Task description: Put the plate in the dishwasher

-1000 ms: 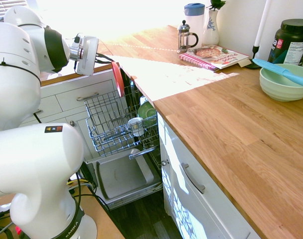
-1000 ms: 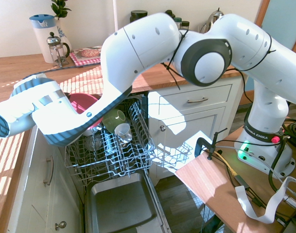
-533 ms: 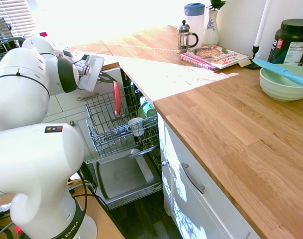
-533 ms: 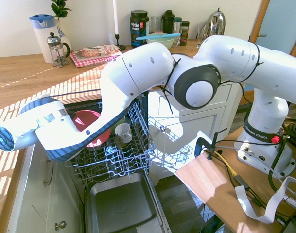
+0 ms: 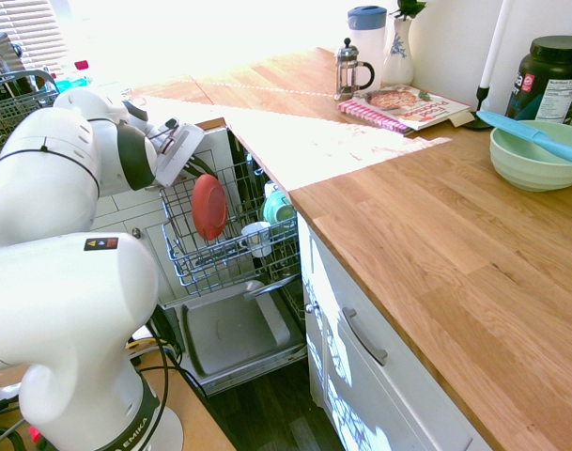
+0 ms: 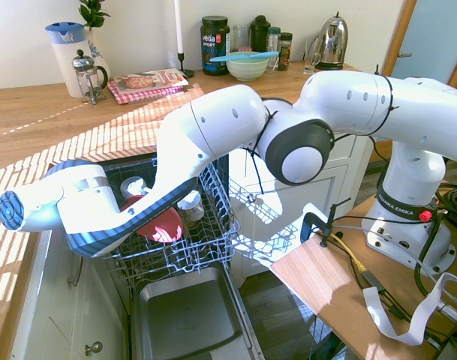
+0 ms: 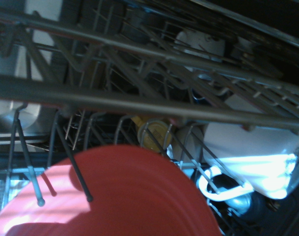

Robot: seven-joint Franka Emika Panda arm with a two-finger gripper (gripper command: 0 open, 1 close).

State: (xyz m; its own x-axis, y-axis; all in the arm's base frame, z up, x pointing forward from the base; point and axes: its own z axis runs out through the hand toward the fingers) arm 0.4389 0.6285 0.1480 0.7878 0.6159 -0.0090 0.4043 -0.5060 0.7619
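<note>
The coral-red plate [image 5: 208, 208] stands on edge inside the pulled-out wire rack [image 5: 231, 246] of the dishwasher [image 5: 231, 334], whose door is dropped open. My gripper [image 5: 199, 173] reaches down from the left and is shut on the plate's upper rim. In the second exterior view the arm's forearm covers the gripper, and only part of the plate [image 6: 157, 225] shows among the rack [image 6: 213, 238] wires. Up close in the wrist view, the plate [image 7: 120, 196] sits behind two rack tines.
A pale green mug [image 5: 279, 207] and a white cup [image 5: 255, 237] sit in the rack beside the plate. The wooden counter [image 5: 436, 244] runs along the right, carrying a green bowl [image 5: 533, 158] with a blue spatula, a French press [image 5: 351, 68] and a magazine [image 5: 403, 105].
The gripper has come down and forward with the plate, from above the rack's back edge into the rack. The plate has turned its face more towards the first exterior camera.
</note>
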